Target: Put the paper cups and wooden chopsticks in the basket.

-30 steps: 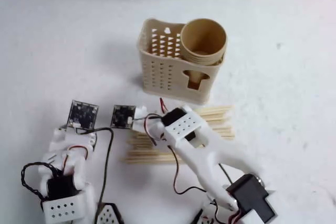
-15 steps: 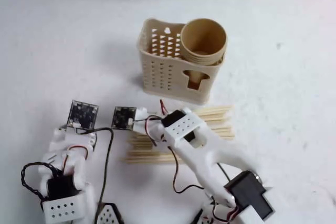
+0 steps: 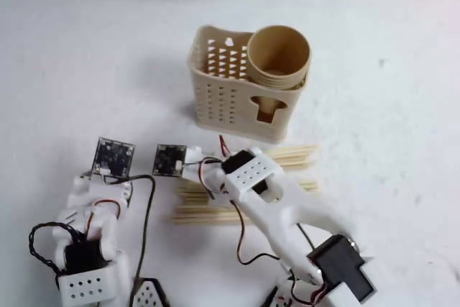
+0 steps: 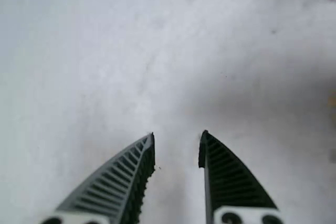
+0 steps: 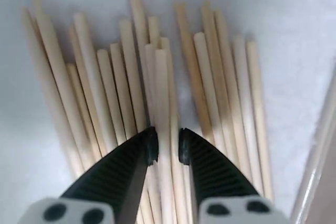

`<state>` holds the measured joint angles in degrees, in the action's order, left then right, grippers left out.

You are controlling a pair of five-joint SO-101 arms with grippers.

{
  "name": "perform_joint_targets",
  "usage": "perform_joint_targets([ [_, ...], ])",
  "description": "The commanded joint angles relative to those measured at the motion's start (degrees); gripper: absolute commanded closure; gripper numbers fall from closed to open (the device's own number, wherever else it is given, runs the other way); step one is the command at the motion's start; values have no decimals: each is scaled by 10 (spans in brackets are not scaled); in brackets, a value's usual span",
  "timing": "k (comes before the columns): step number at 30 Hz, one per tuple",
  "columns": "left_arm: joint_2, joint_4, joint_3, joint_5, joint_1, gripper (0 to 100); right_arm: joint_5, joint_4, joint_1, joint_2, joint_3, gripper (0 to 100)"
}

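Pinches the right gripper [image 5: 166, 145] narrowly onto the middle of the chopsticks [image 5: 128, 66], flat on the table [image 3: 374, 141] just before the basket [image 3: 223, 98], lengths running along its front; leaves the farther left gripper [image 4: 177, 145] parted

High view down over table [image 3: 72, 48], wrist views close above it, chopsticks [image 3: 198, 215] shared.
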<state>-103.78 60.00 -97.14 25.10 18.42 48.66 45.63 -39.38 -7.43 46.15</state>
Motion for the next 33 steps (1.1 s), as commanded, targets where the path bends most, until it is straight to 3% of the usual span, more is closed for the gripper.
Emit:
perform_joint_targets([
  [1, -7, 1, 2, 6, 2, 843, -13, 12, -2, -33, -5, 962],
  [14, -7, 1, 2, 6, 2, 843, -18, 72, 3, -175, -10, 982],
  [19, -7, 1, 2, 6, 2, 843, -112, 114, 42, -249, -106, 982],
  [25, -7, 1, 2, 6, 2, 843, -280, 116, 66, -289, -343, 982],
  [28, -7, 1, 2, 6, 2, 843, -324, 71, 66, -282, -441, 982],
  [33, -7, 1, 2, 6, 2, 843, -330, -65, 66, -227, -519, 981],
])
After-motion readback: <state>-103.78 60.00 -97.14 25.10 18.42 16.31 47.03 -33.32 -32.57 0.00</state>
